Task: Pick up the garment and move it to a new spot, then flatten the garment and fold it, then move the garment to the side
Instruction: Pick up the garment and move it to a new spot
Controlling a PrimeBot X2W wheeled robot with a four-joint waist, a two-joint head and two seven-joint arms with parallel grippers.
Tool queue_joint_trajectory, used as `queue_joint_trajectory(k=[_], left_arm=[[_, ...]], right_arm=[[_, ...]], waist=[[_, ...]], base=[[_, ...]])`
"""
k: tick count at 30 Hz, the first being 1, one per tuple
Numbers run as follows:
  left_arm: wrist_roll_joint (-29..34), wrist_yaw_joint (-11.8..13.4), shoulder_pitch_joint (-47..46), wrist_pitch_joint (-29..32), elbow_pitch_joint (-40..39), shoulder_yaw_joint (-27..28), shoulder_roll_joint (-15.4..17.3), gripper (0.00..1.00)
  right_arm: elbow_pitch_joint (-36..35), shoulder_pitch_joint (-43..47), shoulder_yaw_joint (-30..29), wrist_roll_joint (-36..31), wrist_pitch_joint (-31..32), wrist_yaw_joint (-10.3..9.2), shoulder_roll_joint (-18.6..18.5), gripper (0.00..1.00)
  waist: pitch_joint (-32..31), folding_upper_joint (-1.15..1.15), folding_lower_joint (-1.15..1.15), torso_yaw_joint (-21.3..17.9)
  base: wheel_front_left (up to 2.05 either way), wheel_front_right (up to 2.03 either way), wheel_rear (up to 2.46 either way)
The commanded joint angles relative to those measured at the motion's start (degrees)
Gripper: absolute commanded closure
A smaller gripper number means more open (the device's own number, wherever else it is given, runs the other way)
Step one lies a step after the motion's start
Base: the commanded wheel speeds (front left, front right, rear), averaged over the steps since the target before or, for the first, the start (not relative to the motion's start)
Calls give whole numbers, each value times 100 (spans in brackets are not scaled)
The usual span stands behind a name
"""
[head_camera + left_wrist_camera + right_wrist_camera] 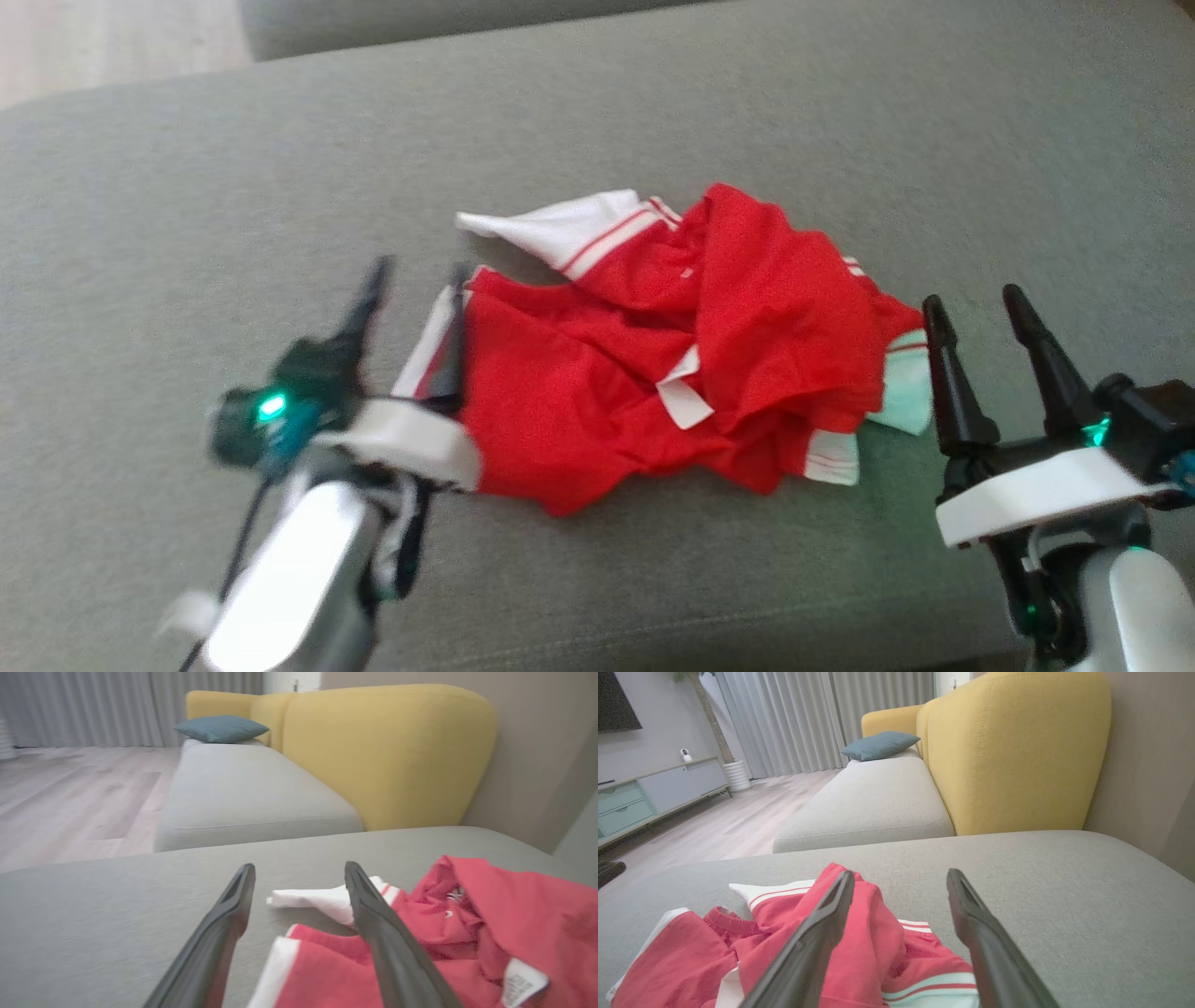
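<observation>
Head-on view down onto a broad grey sofa cushion (653, 103).

At lower left: left gripper (420, 268), blurred, two dark fingers spread wide and holding nothing. Outer finger over bare cushion, inner finger lying along the white-trimmed left edge of the garment. From that arm's wrist camera, left gripper (300, 867) with jaws well apart, a white sleeve end showing between them, right-hand finger crossing in front of the red cloth.

In the middle: garment (653, 373), a red top with white, red-striped trim, crumpled in a loose, unfolded heap flat on the cushion. One white sleeve end pointing up and left, a small white label (681, 397) near the centre, pale trim poking out at the right edge.

At lower right: right gripper (973, 299), sharp, fingers wide apart and empty — just beside the garment's right edge, above bare cushion. From its wrist camera, right gripper (901, 873) with one finger in front of the red cloth and the other over plain grey fabric.

Background in the right wrist view, left to right: low pale cabinet (644, 798), grey curtains (784, 718), pale wooden floor (738, 821), teal pillow (880, 744) on a second grey seat, yellow backrest (1008, 751).
</observation>
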Motion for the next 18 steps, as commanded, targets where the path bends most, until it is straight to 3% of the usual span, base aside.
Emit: queue_joint_trajectory(k=[1, 7, 18], left_arm=[[109, 197, 103, -65, -435, 454, 242, 0], [341, 357, 742, -68, -1060, 1063, 644, 0], [258, -75, 1390, -69, -1157, 1342, 1082, 0]], right_arm=[[-263, -45, 47, -44, 49, -4, -100, 0], [-306, 97, -72, -76, 135, -4, -83, 0], [-335, 442, -78, -91, 249, -4, -72, 0]], waist=[[-211, 0, 0, 273], [-395, 0, 0, 456], [-755, 0, 0, 438]], base=[[0, 0, 0], [0, 0, 0], [0, 0, 0]])
